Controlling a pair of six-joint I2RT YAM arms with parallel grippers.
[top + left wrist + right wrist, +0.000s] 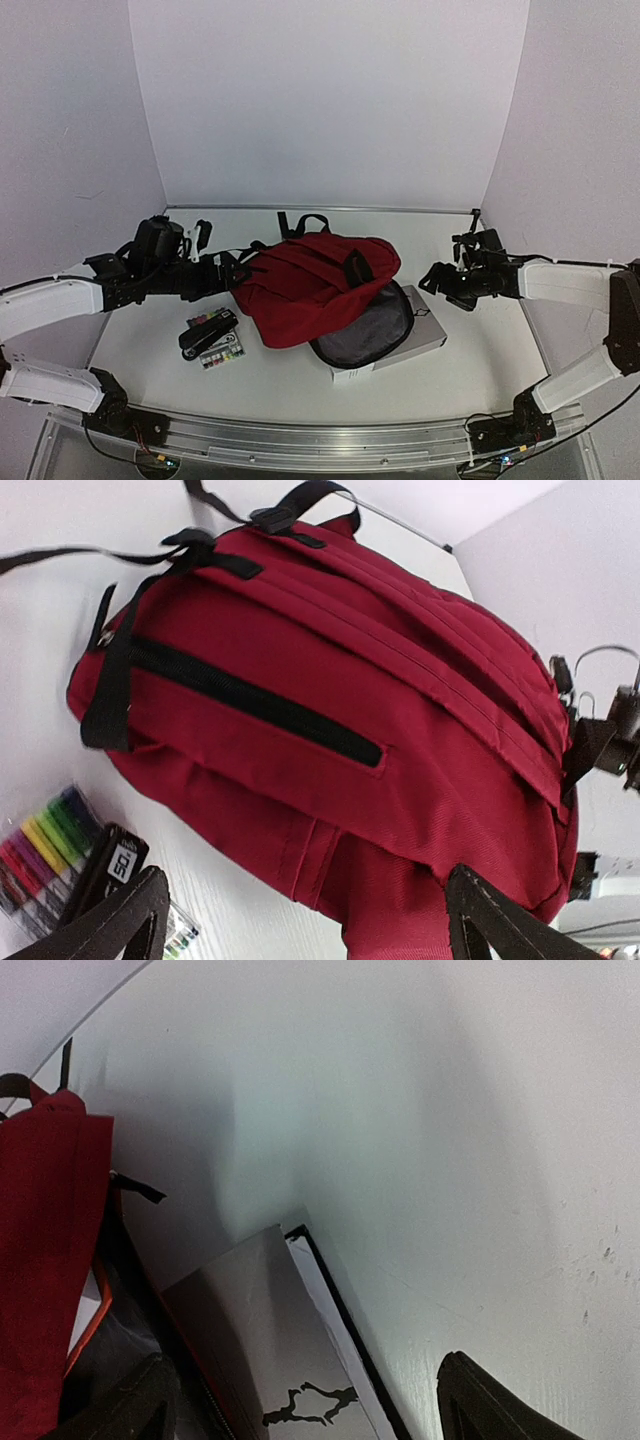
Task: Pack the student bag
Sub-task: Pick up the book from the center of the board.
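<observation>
The student bag lies on its side mid-table. Its mouth gapes toward the near right, showing grey lining — the contents cannot be made out. The mouth rests on a flat grey-and-white box. Left of the bag lies a clear case of coloured markers. The left gripper is at the bag's left side and the right gripper is beside the box — both spread, holding nothing.
</observation>
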